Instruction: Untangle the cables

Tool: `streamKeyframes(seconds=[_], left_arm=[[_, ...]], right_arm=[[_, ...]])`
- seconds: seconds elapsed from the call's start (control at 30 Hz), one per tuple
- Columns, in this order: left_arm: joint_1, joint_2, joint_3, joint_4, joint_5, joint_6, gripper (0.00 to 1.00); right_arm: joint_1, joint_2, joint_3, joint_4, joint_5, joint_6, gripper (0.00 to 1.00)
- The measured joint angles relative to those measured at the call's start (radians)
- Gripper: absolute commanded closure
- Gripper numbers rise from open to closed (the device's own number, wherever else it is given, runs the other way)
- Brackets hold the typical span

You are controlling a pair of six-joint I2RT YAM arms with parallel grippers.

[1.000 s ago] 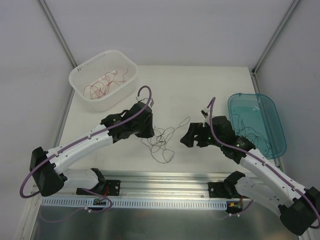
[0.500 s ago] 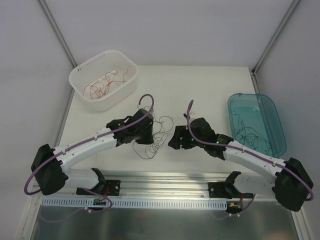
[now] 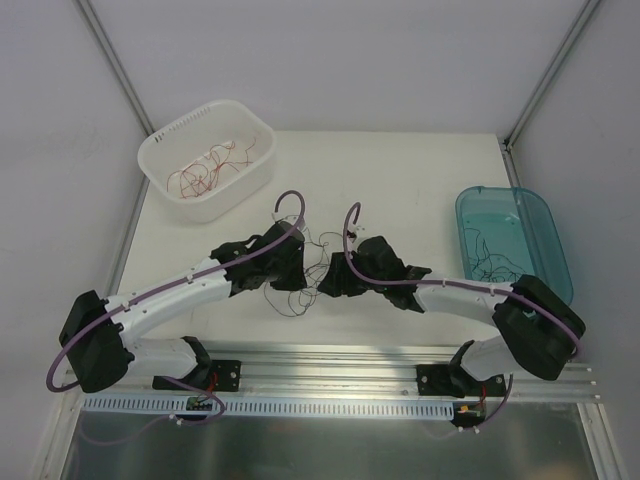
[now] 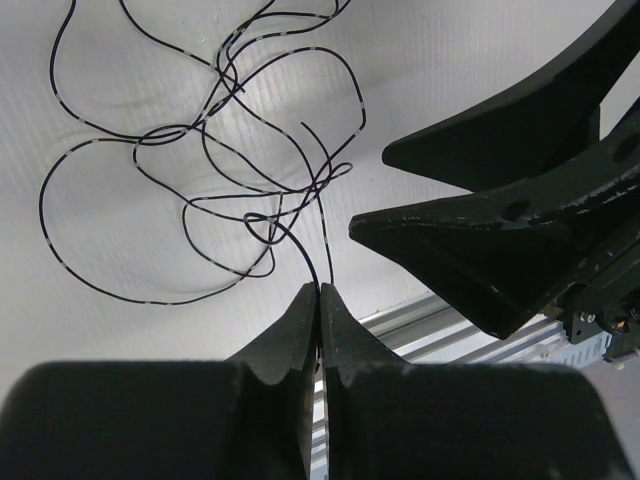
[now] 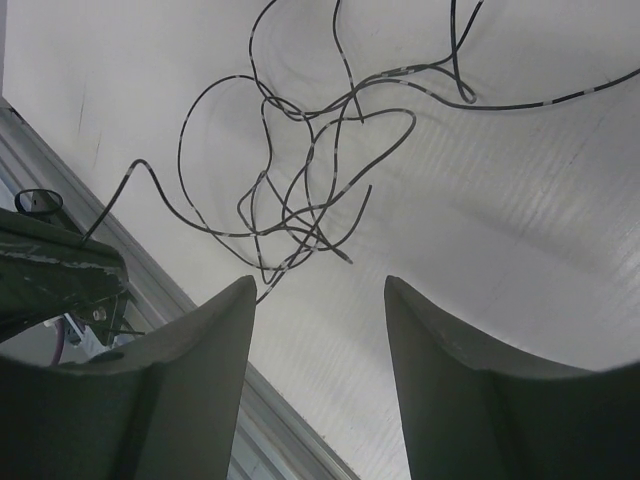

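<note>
now the right tool (image 5: 318, 290), parted and empty, has swung in to the black wires (image 5: 300, 215) the left tool (image 4: 318, 293) pinches, so a separating pull looks close.

Centre: the black wires (image 4: 230, 170) were ringed at intervals with pale bands and lay on a plain white table (image 3: 400, 180). Ten o'clock: red wires (image 3: 205, 165) in a white slotted basket (image 3: 170, 140). Three o'clock: dark wires (image 3: 495, 262) in a clear turquoise tray (image 3: 545, 225). The arms (image 3: 170, 290) were white with black joints and purple hoses (image 3: 290, 200). The left gripper (image 4: 318, 295) and right gripper (image 5: 318, 290) were matte black.
</note>
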Motion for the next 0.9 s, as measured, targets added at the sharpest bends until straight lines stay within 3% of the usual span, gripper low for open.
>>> streamKeyframes(seconds=[0.47,0.63,0.77,0.9], left_arm=[[0.000,-0.019,0.000,0.001,0.003,0.000,1.00],[0.000,-0.020,0.000,0.001,0.016,0.000,1.00],[0.000,-0.020,0.000,0.002,0.016,0.000,1.00],[-0.006,-0.023,-0.003,0.003,0.016,0.001,1.00]], right_arm=[[0.000,0.115,0.000,0.097,-0.003,-0.092,0.47],[0.000,0.131,0.016,0.122,-0.015,-0.125,0.53],[0.001,0.162,0.053,0.142,-0.039,-0.145,0.66],[0.001,0.169,0.060,0.158,-0.052,-0.164,0.96]])
